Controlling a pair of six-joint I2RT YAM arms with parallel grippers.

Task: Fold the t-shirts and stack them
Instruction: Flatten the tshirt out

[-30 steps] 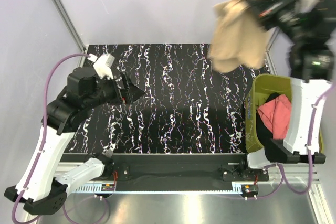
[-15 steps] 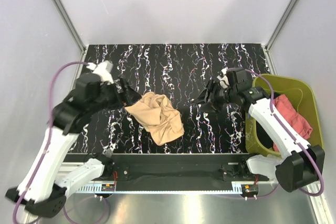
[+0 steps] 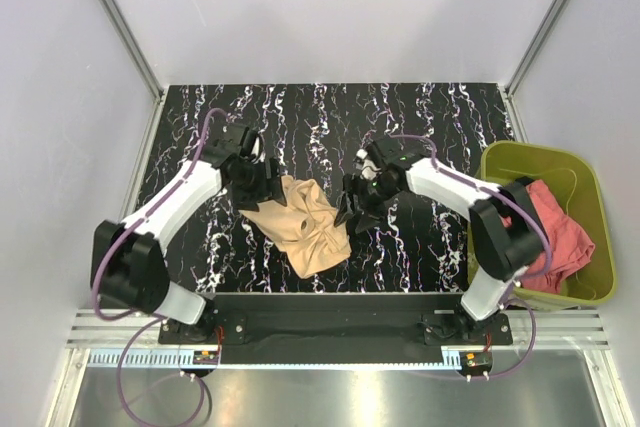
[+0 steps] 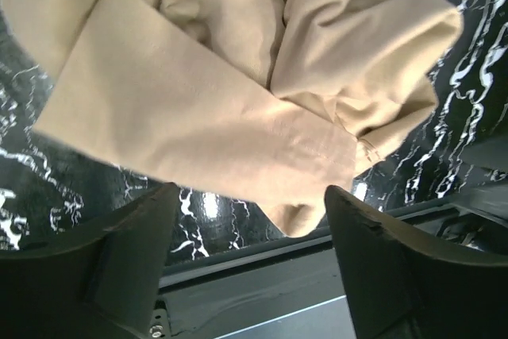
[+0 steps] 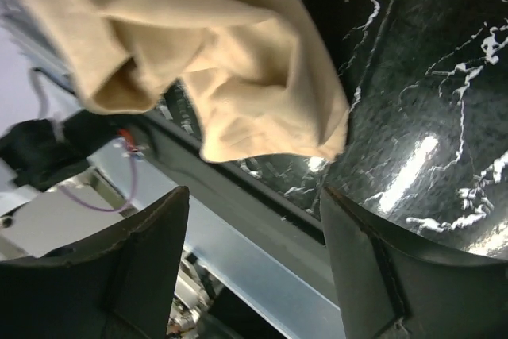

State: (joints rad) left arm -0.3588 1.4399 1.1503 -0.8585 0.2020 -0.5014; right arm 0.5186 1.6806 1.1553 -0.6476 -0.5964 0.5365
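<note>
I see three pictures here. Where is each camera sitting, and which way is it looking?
Top external: fixed above and behind the robot, looking down on the black marbled table; left arm and right arm both show.
Left wrist: on the left arm, looking past the open left gripper onto the tan t-shirt.
Right wrist: on the right arm, looking past the open right gripper toward the table's near edge.
All three views share the tan t-shirt.
</note>
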